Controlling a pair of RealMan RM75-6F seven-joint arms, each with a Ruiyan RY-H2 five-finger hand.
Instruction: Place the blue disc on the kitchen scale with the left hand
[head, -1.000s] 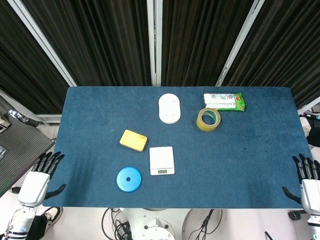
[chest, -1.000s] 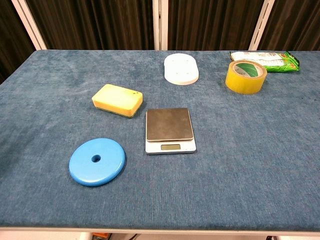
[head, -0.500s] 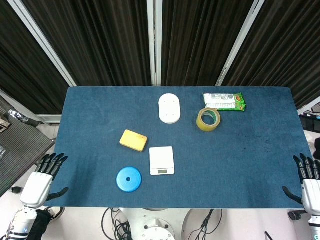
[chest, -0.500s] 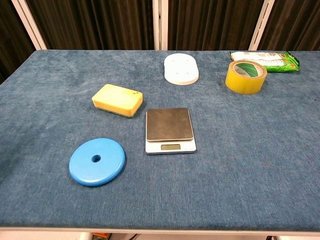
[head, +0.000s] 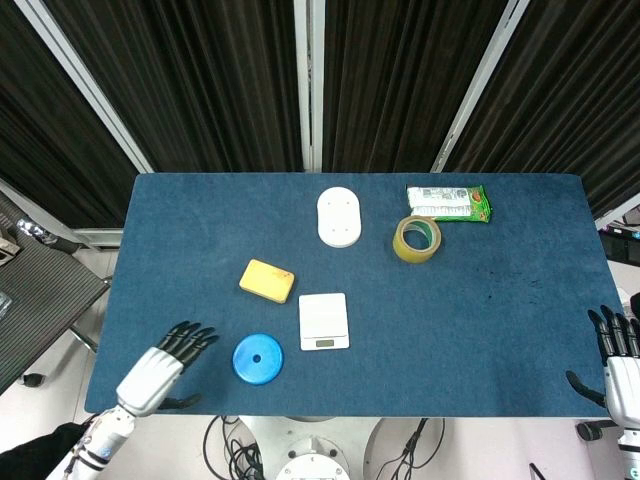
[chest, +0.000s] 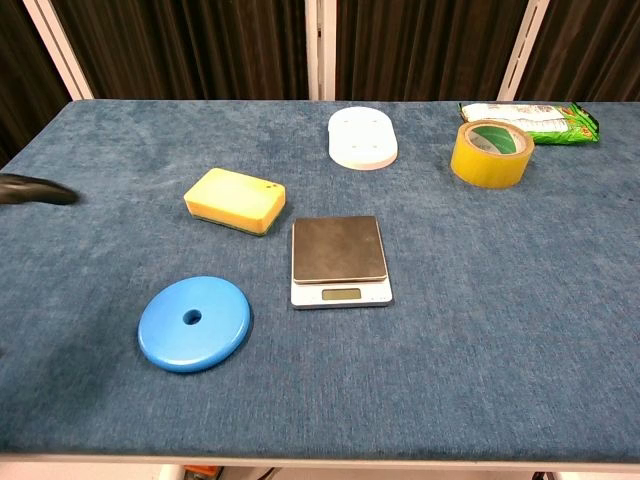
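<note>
The blue disc (head: 258, 359) (chest: 194, 323), flat with a small centre hole, lies near the table's front edge. Just right of it and slightly farther back sits the white kitchen scale (head: 324, 321) (chest: 339, 261), its grey platform bare. My left hand (head: 160, 372) hovers over the table's front left corner, left of the disc, with fingers spread and nothing in them. Only a dark fingertip (chest: 35, 190) of it shows at the chest view's left edge. My right hand (head: 622, 370) stays above the table's right front corner, fingers apart and empty.
A yellow sponge (head: 267, 280) (chest: 235, 200) lies behind the disc. Farther back are a white oval plate (head: 338, 216) (chest: 362, 138), a roll of yellow tape (head: 417, 238) (chest: 491, 153) and a green packet (head: 448, 203) (chest: 530, 120). Blue cloth covers the table (head: 480, 320).
My left hand has swung in from beside the table's left edge to above its front left corner, closer to the disc. The right hand and all objects are still.
</note>
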